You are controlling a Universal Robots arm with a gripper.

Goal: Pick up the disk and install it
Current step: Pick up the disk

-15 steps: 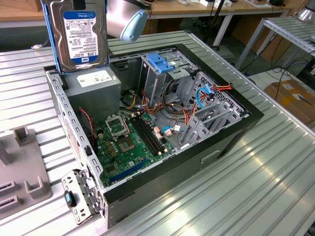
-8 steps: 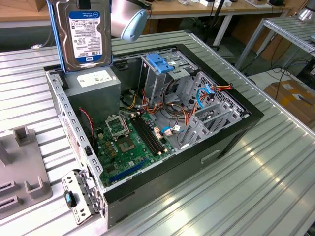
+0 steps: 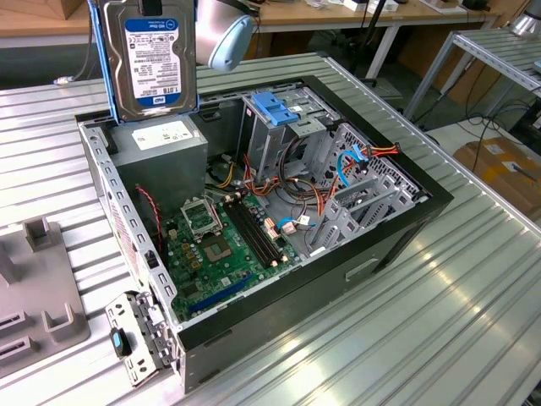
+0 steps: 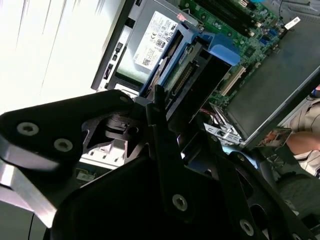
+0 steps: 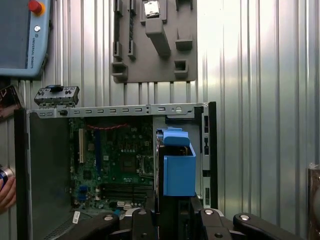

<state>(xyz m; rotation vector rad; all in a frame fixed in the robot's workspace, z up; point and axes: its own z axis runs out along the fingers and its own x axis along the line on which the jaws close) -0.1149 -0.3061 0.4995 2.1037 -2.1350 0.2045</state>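
Note:
The disk (image 3: 155, 59) hangs upright in the air at the exterior view's upper left, above the grey power-supply box (image 3: 165, 144). Its white label with a blue band faces the camera, and a blue carrier frame runs round its edges. In the second wrist view my gripper (image 4: 172, 102) is shut on the disk (image 4: 187, 75), seen edge-on with its connector showing. In the first wrist view the blue carrier on the disk (image 5: 178, 170) sticks out from between the black fingers (image 5: 145, 220), over the open computer case (image 5: 120, 111).
The open computer case (image 3: 406, 211) lies on a ribbed metal table, with the motherboard (image 3: 211, 245) and a metal drive cage with a blue handle (image 3: 275, 110) inside. A grey fixture tray (image 3: 34, 288) sits at the exterior view's left. A person's hand (image 5: 6, 187) is beside the case.

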